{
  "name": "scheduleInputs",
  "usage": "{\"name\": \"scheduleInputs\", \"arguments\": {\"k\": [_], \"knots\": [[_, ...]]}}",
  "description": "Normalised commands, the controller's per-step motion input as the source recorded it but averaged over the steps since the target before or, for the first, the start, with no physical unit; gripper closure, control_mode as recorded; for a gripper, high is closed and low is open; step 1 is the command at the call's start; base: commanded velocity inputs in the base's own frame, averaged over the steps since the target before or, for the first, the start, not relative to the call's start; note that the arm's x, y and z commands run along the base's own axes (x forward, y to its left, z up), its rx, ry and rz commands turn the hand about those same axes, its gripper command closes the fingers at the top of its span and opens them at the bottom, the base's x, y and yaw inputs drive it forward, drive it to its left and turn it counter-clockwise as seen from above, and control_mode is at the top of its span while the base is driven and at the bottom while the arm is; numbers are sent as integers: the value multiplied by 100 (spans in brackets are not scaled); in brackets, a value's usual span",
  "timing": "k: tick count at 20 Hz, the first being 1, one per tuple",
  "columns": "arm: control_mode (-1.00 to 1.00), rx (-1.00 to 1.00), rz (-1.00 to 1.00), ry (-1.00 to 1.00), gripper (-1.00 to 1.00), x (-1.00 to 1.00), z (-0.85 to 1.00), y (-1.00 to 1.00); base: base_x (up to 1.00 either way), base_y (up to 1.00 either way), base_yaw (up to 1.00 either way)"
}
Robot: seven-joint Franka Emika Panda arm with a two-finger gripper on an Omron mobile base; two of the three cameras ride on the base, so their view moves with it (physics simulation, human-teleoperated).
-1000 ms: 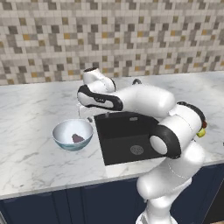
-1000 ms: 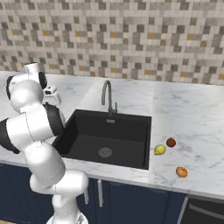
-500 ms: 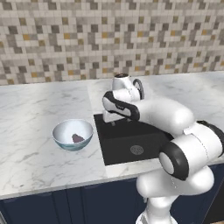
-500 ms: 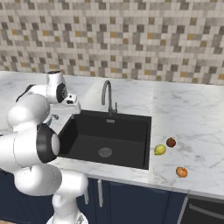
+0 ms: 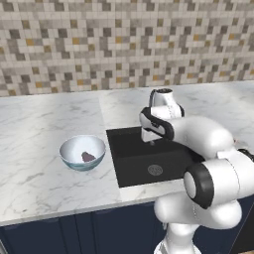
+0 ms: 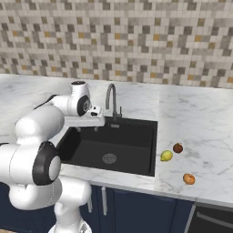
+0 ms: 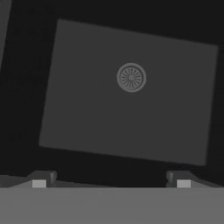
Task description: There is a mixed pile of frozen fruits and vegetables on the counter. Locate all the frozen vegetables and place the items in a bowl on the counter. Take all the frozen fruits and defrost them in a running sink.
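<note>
Marble desk (image 5: 44, 173) now carries the bowl (image 5: 82, 153) left of the sink (image 6: 113, 145) with the purple lump (image 5: 88, 157) inside, while the arm has swung from the bowl to over the sink, jaws apart and empty, likely heading for the yellow-green ball (image 6: 166, 155) right of it.

Open, empty pincer (image 6: 86, 129) over the black sink (image 6: 132, 134), three food pieces (image 6: 166, 155) on counter (image 6: 200, 132).

Open passage down into sink (image 7: 127, 96) basin; bare floor around drain (image 7: 131, 77). Faucet (image 6: 110, 98) rising at rear rim, apparently just beside gripper (image 6: 86, 129).
</note>
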Motion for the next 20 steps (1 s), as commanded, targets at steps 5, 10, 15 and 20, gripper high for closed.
{"name": "scheduleInputs", "arguments": {"k": [5,10,15,20], "knots": [[-100,-1,-10,6,-100,0,-10,-88,0,0,0],[-100,0,-24,6,-100,14,-10,-76,0,0,0],[-100,2,-12,-2,-100,16,-8,-63,0,0,0],[-100,1,-1,-7,-100,10,-1,-73,0,0,0]]}}
